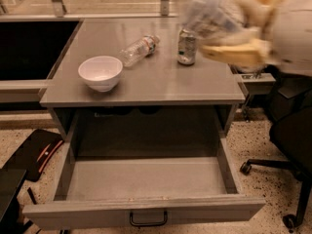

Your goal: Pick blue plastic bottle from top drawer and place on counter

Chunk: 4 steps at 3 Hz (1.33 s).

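While the wide, shallow grey metal top drawer [146, 179] is standing fully pulled out at the near edge of the scene, its dark wire handle [147, 219] is facing forward and its floor is showing nothing inside. Behind and above it, the flat, smooth grey rectangular counter [195, 84] is carrying a round white bowl [100, 72] at front left, a clear thin-walled bottle [139, 49] lying on its side farther back, and a silver metal can [186, 47] standing upright at rear right. Above that rear right corner, the tan two-finger gripper [219, 23] is hanging in the air, and its fingers appear to be clamping the small blue plastic bottle [207, 16], clear-walled with a wide pale label. The held bottle is riding above the can and just to its right, well clear of the surface. Its long axis appears to be running roughly level and pointing leftward out of the fingers, though the exact tilt is not readable. In judgement, the pick is done and the placing is pending: bare counter is lying below and forward of the load, so the descent is needing to stay forward of the can.
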Tool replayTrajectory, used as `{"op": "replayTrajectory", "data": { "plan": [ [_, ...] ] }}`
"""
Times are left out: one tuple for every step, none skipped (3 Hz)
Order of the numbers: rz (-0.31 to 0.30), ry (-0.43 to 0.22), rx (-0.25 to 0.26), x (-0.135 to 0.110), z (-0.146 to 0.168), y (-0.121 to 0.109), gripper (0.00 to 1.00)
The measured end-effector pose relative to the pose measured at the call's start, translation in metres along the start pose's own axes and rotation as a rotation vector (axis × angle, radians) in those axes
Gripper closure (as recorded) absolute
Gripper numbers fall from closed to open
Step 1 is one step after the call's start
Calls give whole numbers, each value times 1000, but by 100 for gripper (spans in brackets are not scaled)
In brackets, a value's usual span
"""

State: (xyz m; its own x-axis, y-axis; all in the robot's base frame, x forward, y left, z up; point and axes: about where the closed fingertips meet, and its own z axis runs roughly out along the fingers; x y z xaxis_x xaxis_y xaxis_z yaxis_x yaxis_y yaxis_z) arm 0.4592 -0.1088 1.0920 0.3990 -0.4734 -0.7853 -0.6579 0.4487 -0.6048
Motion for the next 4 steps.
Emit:
{"op": "replayTrajectory", "data": {
  "plan": [
    [7, -50, -54, -8, 28, 12, 100],
    [7, -50, -54, -8, 28, 12, 100],
    [75, -105, -74, 19, 55, 0, 100],
    [186, -167, -66, 77, 112, -36, 100]
  ]
}}
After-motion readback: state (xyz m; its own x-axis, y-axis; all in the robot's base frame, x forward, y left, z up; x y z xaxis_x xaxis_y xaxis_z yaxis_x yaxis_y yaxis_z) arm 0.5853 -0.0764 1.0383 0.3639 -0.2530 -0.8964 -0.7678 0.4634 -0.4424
